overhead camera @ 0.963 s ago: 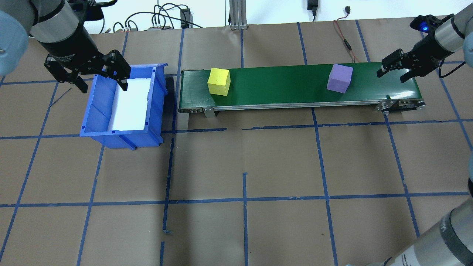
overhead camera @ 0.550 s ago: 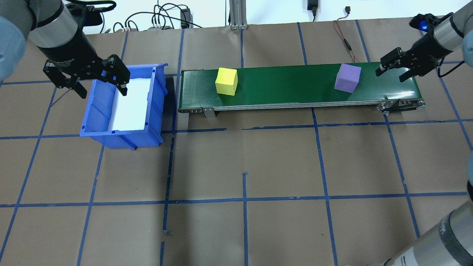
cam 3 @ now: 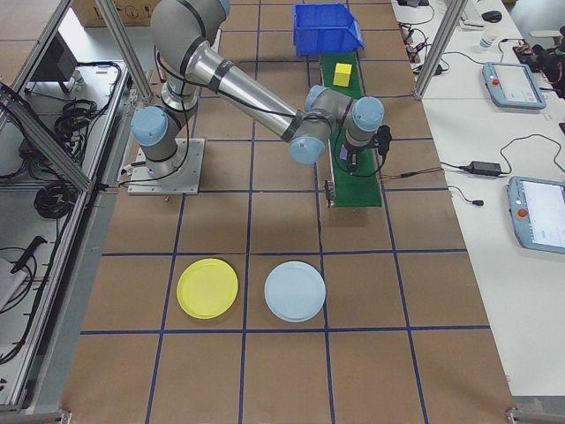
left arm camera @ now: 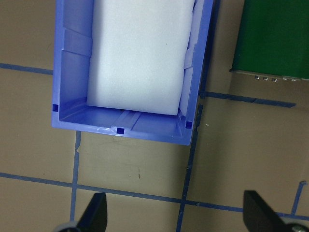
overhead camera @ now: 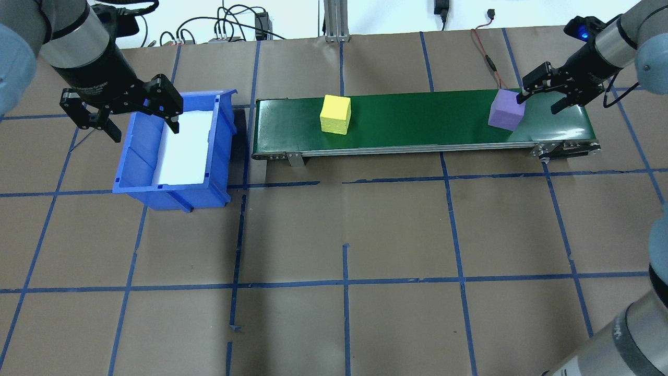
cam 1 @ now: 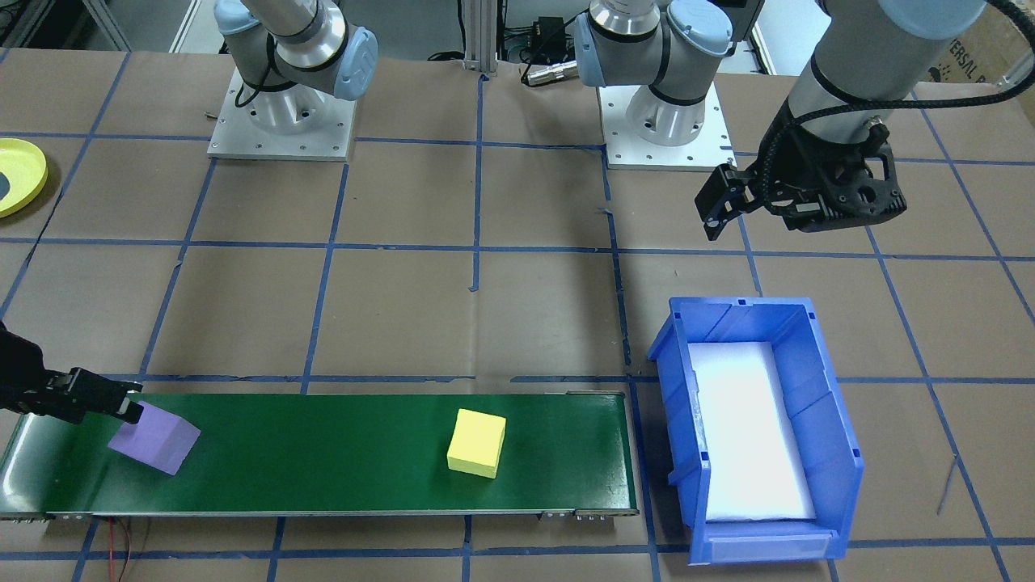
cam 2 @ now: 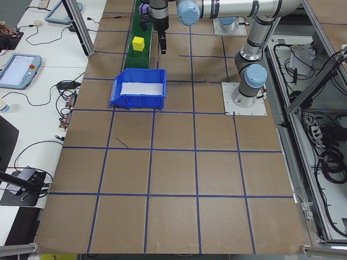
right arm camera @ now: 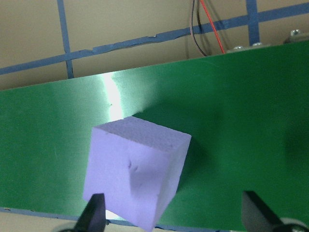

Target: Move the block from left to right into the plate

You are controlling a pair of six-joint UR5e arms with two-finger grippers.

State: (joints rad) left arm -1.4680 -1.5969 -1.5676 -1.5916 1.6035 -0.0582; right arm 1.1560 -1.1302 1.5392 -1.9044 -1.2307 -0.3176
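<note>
Jaws on your right gripper (overhead camera: 537, 101) stand wide, one finger near the purple block (overhead camera: 505, 116) at the green conveyor belt's (overhead camera: 417, 122) right end. Left gripper (overhead camera: 122, 112), jaws wide, hangs over the blue bin (overhead camera: 136, 167). Yellow block (overhead camera: 335, 114) mid-belt; yellow plate (cam 3: 207, 288) well apart on your worktop (overhead camera: 344, 235).

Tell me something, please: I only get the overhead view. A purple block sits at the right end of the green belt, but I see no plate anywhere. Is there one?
Observer: Yes. The exterior right view shows a yellow plate on the table beyond the belt's end, beside a pale blue plate.
Operator: Has that claw grabbed the purple block?
Observer: No. In the right wrist view the right gripper is open. The purple block stands on the belt close to one finger, with a wide gap to the other.
</note>
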